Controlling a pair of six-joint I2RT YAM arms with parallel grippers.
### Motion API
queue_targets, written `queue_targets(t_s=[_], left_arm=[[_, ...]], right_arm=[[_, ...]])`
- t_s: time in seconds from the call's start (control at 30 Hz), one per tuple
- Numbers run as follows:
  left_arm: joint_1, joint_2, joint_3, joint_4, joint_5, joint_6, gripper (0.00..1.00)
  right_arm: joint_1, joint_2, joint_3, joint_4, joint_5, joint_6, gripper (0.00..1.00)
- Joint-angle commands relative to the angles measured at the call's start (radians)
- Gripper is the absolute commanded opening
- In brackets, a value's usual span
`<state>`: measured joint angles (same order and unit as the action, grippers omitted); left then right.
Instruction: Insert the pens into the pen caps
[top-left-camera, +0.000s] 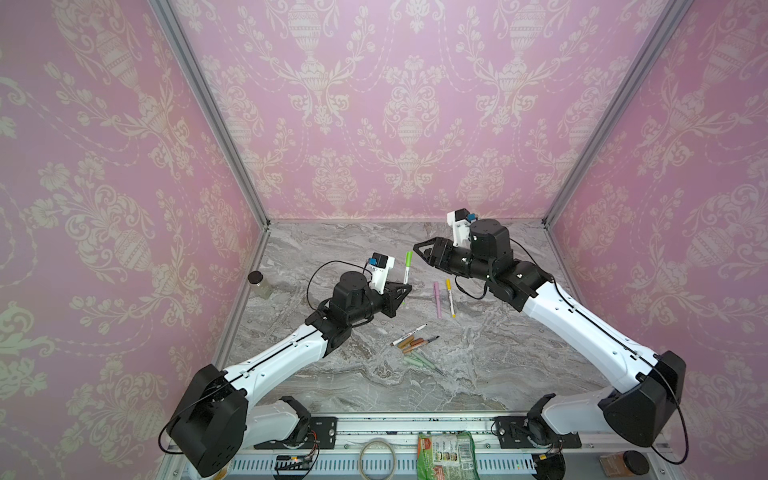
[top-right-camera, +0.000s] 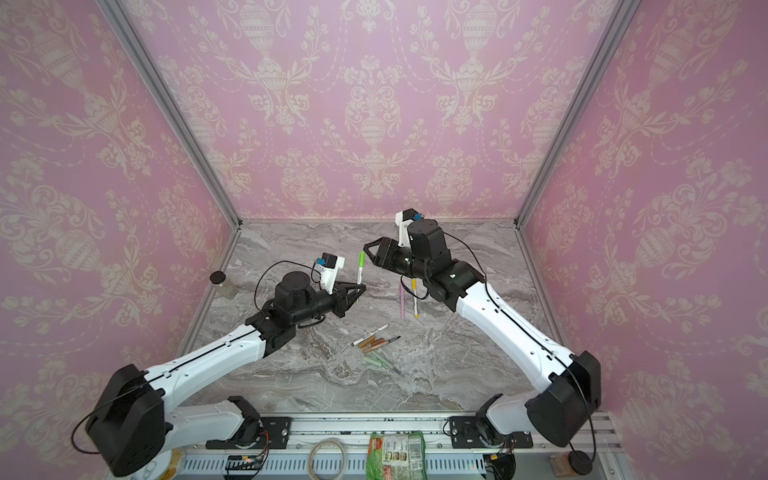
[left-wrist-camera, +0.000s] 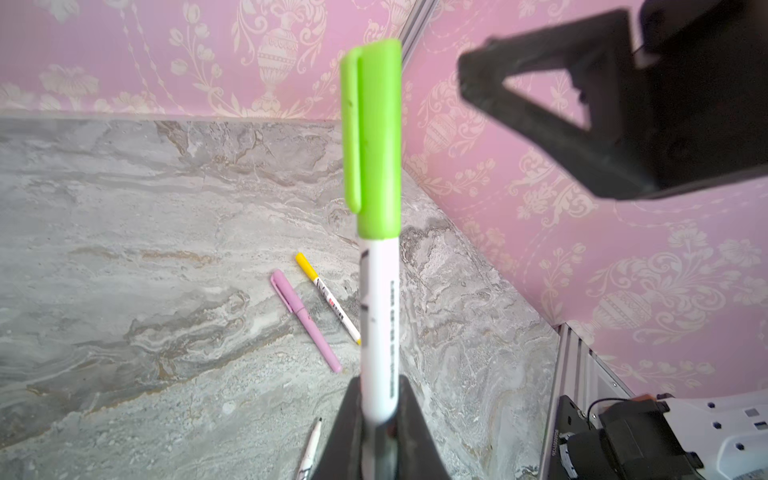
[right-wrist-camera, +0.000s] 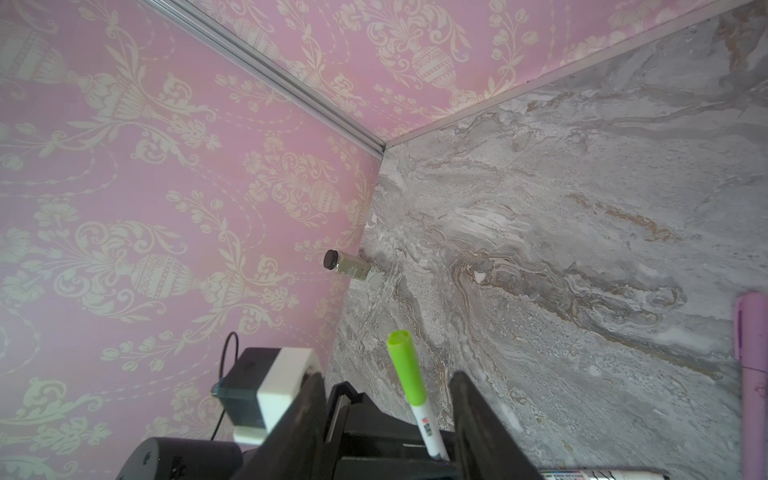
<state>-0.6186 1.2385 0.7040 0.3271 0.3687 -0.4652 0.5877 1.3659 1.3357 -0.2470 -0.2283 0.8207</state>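
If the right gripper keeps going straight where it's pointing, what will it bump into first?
Probably the bright green cap on the pen that the left gripper holds upright. The right gripper points at it, fingers open; its wrist view shows the cap between them, though depth is unclear.

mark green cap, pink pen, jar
green cap (left-wrist-camera: 376, 141), left wrist view, middle of its body.
pink pen (left-wrist-camera: 307, 323), left wrist view, mid-length.
jar (top-left-camera: 262, 287), in a top view, glass body.
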Motion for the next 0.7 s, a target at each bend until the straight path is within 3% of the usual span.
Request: queue_targets(t_s=[0.0, 0.3, 0.67], left_arm=[[-0.006, -0.014, -0.025, 0.055, 0.011, -0.098, 0.00], [-0.007, 0.012, 0.010, 0.065, 0.027, -0.158, 0.00], [-0.009, 0.007, 0.015, 0.048, 0.036, -0.156, 0.00]], right_arm=[[0.005, -0.030, -0.016, -0.071, -0.009, -0.073, 0.53], [0.071, -0.054, -0.098, -0.099, 0.048, -0.131, 0.54], [0.109, 0.058, -0.055, -0.079, 0.041, -0.155, 0.43]])
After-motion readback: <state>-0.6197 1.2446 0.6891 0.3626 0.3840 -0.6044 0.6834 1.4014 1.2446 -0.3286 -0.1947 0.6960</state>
